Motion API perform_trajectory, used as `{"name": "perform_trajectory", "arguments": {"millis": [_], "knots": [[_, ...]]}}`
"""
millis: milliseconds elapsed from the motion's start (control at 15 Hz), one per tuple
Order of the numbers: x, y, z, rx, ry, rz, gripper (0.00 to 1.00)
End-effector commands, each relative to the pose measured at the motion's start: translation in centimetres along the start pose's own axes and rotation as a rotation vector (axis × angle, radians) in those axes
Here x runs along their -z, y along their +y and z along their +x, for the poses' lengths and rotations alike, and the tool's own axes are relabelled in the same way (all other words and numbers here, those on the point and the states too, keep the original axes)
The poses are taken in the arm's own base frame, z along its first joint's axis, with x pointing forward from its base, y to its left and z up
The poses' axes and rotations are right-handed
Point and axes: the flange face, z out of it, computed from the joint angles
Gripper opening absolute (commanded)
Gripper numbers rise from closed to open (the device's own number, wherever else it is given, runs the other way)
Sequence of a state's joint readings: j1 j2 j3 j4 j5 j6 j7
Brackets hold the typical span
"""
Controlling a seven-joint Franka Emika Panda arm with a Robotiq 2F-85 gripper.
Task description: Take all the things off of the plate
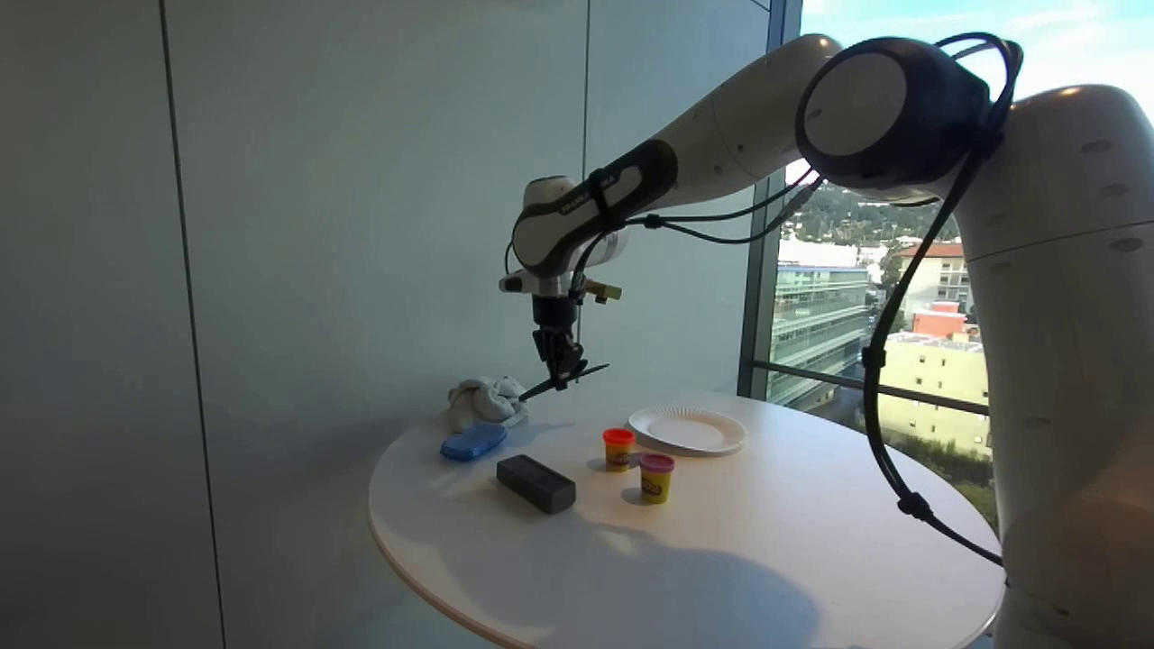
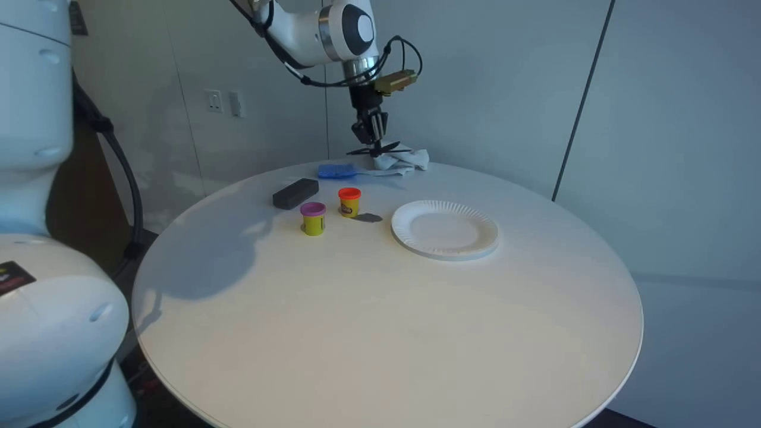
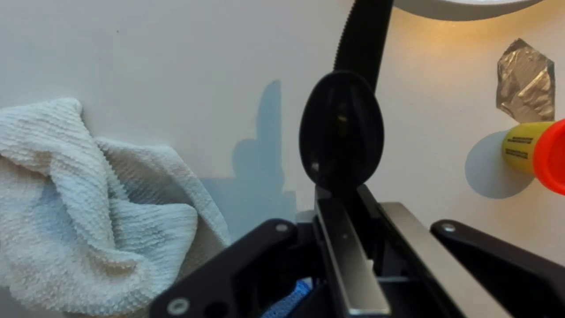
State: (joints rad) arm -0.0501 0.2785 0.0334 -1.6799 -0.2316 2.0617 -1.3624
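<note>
Tool is clamped on the black spoon and knife, midair, clear of the plate. Both probably light, slick, bendy; I'd pinch mid-length. Red-lidded tub and purple-lidded tub sit near that plate.

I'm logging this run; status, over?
Hand shut on knife and spoon, above table. Plate looks bare in both exterior views. Towel nearby, possibly in the way.

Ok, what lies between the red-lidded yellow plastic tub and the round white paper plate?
A crinkled, angular piece of silvery foil, right beside the tub, on the side toward the plate. Clearest in the wrist view.
</note>
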Motion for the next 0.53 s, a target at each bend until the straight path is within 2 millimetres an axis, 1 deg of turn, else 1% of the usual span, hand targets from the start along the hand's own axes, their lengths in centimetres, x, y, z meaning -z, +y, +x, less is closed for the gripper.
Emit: {"name": "perform_trajectory", "arguments": {"millis": [0, 333, 467], "knots": [[-0.1, 2.1, 1.7, 0.114, 0.011, -0.037, 0.06], [0.2, 4.2, 5.2, 0.233, 0.028, -0.084, 0.06], [0.4, 4.6, 6.7, 0.276, 0.039, -0.093, 0.06]]}}
